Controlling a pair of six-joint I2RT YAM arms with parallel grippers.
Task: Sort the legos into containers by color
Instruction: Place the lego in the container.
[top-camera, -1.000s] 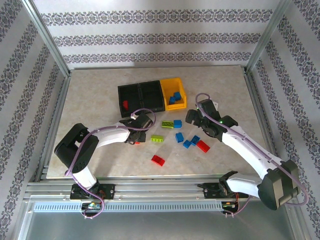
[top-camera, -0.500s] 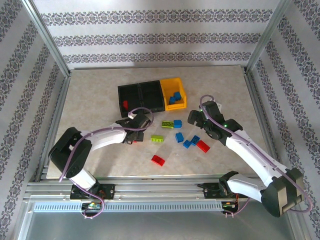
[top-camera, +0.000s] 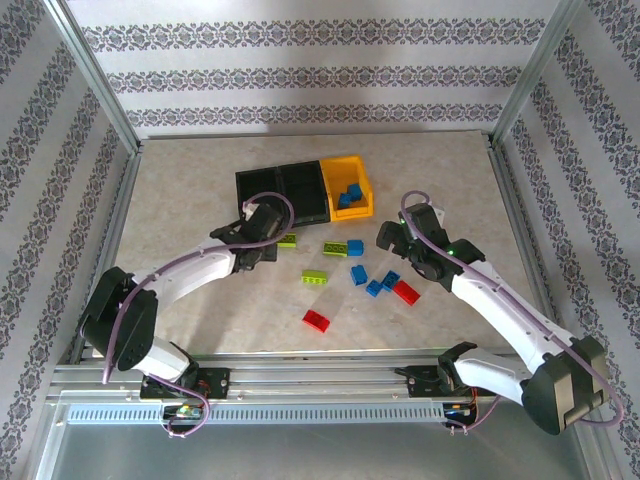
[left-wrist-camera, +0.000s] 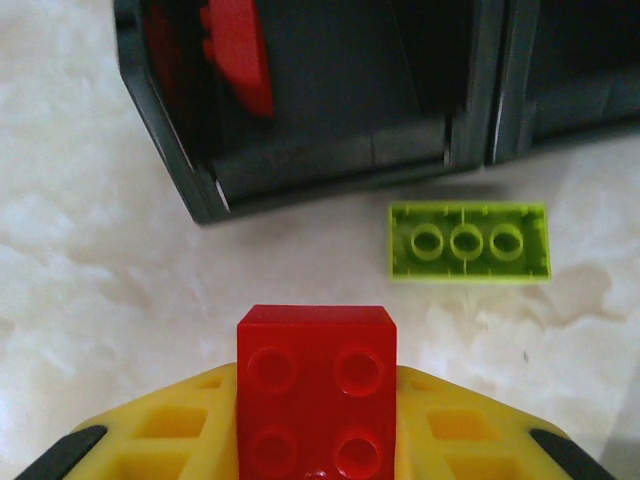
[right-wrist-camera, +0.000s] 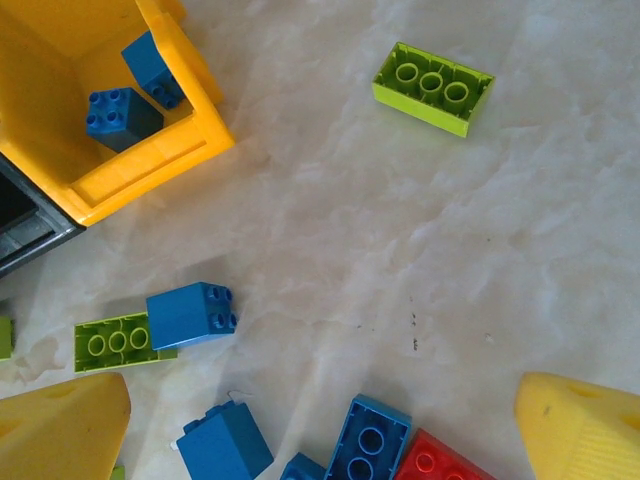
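Left arm: extended from its base on a low diagonal toward the row of bins. The left gripper (top-camera: 262, 228) sits just in front of the end black bin (top-camera: 258, 190), the bin farthest from the yellow-orange bin (top-camera: 333, 172). Its jaws are clamped on the held red brick (left-wrist-camera: 316, 370), a two-by-two piece with studs up, seated between the yellow fingers (left-wrist-camera: 180, 430). In the left wrist view the end black bin lies directly ahead with a second red brick (left-wrist-camera: 238, 50) inside it. A flat lime brick (left-wrist-camera: 468, 242) rests on the table just in front of the seam between that bin and the middle black bin (left-wrist-camera: 570, 70), which adjoins the yellow-orange bin. Right arm: raised from its base, bent at the elbow and angled inward. The right gripper (top-camera: 398, 238) is poised near the yellow-orange bin's front right corner, apart from it. Its jaws stand wide apart, with nothing between them and touching nothing. The yellow-orange bin holds two blue bricks (right-wrist-camera: 120, 115). On the table in front of that bin lie a blue brick (right-wrist-camera: 190, 313) butted against a paired lime brick (right-wrist-camera: 112, 343), a lone lime brick (right-wrist-camera: 433, 85), further blue pieces (right-wrist-camera: 368, 440) and a loose red brick (right-wrist-camera: 435, 465). The outlying red brick (top-camera: 316, 320) lies farthest from the bin, toward the arm bases.
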